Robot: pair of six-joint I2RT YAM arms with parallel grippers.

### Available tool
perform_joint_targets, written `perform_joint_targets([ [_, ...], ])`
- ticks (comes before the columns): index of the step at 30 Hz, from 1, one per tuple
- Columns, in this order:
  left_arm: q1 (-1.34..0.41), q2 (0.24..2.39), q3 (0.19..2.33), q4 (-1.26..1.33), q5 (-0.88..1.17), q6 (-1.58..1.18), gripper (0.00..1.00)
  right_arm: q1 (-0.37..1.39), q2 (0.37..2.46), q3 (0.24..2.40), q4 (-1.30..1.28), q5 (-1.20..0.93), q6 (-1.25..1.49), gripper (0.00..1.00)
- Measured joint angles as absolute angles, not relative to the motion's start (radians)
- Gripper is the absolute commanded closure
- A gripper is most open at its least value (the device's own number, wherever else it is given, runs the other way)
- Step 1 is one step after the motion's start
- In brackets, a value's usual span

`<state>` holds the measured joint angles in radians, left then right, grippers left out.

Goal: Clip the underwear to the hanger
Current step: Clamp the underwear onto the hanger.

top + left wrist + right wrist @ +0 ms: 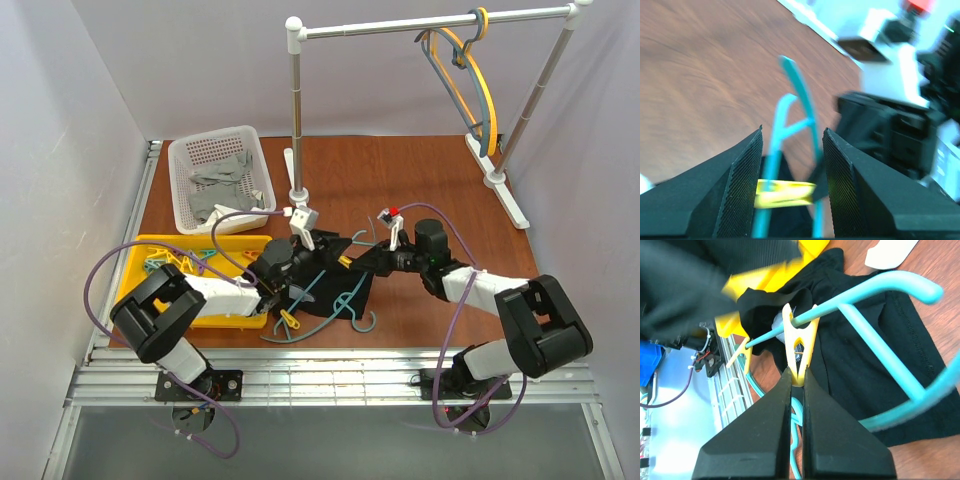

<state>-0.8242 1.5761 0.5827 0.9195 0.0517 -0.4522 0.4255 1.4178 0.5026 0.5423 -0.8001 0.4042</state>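
Reddish-brown wooden tabletop (420, 170) between pale lilac walls (60, 120) (evenly lit), white garment rail (430, 21) at the back.

Counts, table scene. Centre: one underwear (360, 285), one teal hanger (320, 302), and yellow clothespin (290, 320), two seen outside the tray. Far right, on one rail (420, 25): one yellow hanger (466, 100), one grey-blue hanger (432, 48). Far left: one white basket (255, 145). Near left: one yellow tray (150, 245), clips inside too small to count.
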Motion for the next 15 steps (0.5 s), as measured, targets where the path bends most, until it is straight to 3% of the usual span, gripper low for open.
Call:
perform_joint_targets([
  [15, -0.761, 1.683, 0.561, 0.859, -0.120, -0.362, 0.61, 0.426, 1.291, 0.443, 0.548, -0.766, 0.404, 0.99],
])
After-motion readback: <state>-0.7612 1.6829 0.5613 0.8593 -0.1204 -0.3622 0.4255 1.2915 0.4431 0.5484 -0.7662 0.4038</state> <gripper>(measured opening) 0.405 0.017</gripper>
